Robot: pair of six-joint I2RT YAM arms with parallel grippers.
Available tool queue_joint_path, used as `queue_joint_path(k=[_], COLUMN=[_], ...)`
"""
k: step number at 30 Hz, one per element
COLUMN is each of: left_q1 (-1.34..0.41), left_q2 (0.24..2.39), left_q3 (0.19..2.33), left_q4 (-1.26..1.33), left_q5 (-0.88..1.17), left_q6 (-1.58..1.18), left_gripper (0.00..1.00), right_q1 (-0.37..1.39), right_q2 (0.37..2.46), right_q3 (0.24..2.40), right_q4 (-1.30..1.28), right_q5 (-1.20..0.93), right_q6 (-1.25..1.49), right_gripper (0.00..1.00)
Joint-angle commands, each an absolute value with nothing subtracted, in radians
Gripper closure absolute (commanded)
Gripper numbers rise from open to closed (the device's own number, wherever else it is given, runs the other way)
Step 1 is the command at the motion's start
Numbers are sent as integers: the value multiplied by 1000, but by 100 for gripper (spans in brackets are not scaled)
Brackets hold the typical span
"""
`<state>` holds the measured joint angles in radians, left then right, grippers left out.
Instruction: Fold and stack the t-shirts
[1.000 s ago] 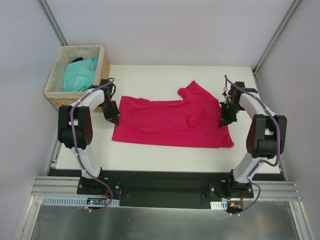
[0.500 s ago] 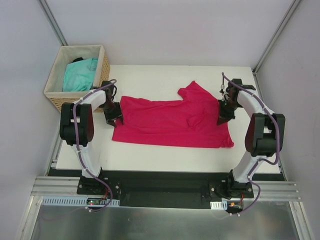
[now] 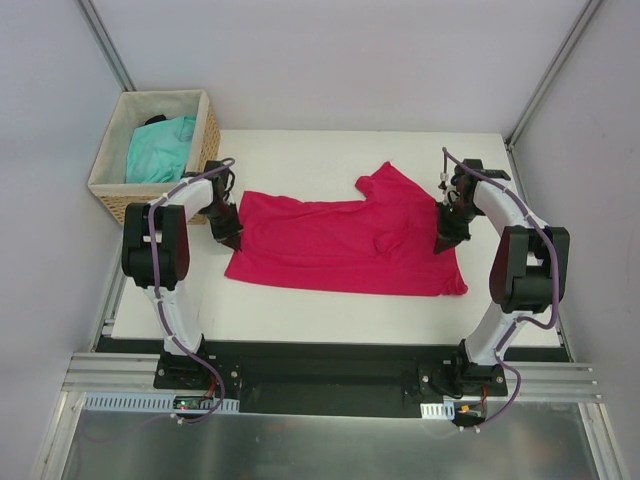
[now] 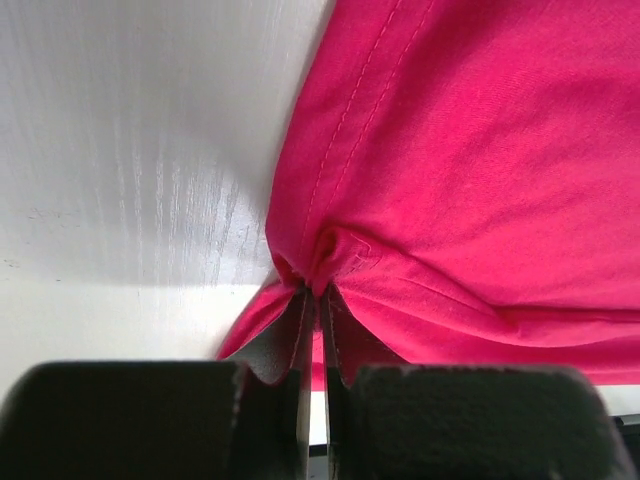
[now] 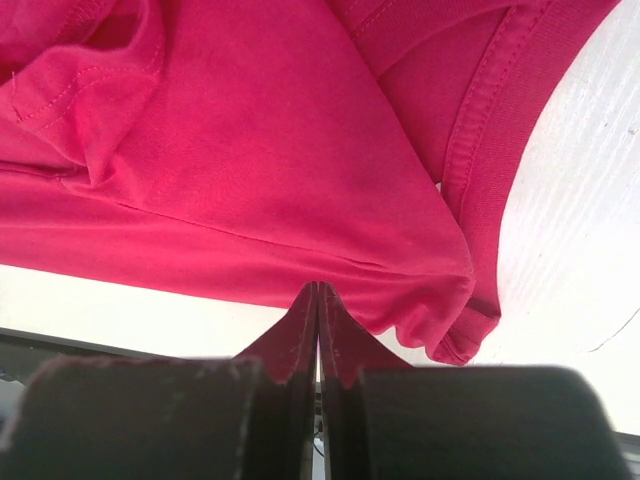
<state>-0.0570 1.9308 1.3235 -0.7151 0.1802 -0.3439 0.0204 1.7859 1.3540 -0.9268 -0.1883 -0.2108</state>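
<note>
The left gripper [image 4: 318,297], which spread apart half a second ago beside the wicker basket [image 3: 112,190], has closed again and now pinches a bunched fold of the crimson-pink t-shirt [image 3: 340,242] at the edge nearest the basket. Its arm's elbow has drawn closer to the basket, and the right gripper [image 3: 443,243] has edged slightly towards the basket.

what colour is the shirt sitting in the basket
Turquoise. The t-shirt in the wicker basket shows best in the top external view.
</note>
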Motion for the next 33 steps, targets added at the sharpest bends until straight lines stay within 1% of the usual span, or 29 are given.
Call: queue_joint_path(k=[1,8,13,18,25,26,27,29,30,33], left_q1=[-46,-46,-46,-46,-46,-46,-48,-49,-51,-58], left_q2=[1934,1936,1913,1891,1920,1924,1924,1914,1904,1878], left_q3=[1390,1500,1473,1445,1514,1519,1526,1525,1523,1532], left_q4=[-749,-883,-902,-913,-976,-991,-997,-1003,-1003,-1005], left_q5=[178,98,78,81,51,45,35,26,14,5], left_q6=[-336,-362,-367,-382,-406,-407,-408,-417,-419,-428], left_gripper=[100,100,100,100,100,97,82,68,56,39], right_q1=[28,40,40,46,46,45,43,43,44,43], right_q2=[1798,1845,1907,1939,1945,1947,1947,1944,1941,1931], right_q3=[1400,1462,1477,1431,1459,1459,1457,1453,1450,1437], right_q4=[-977,-1035,-1034,-1032,-1072,-1074,-1075,-1078,-1078,-1068], right_q5=[-181,-169,-158,-155,-160,-160,-161,-163,-164,-187], right_q6=[-222,-232,-210,-199,-230,-230,-232,-233,-235,-238], right_gripper=[99,99,99,99,99,99,99,99,99,99])
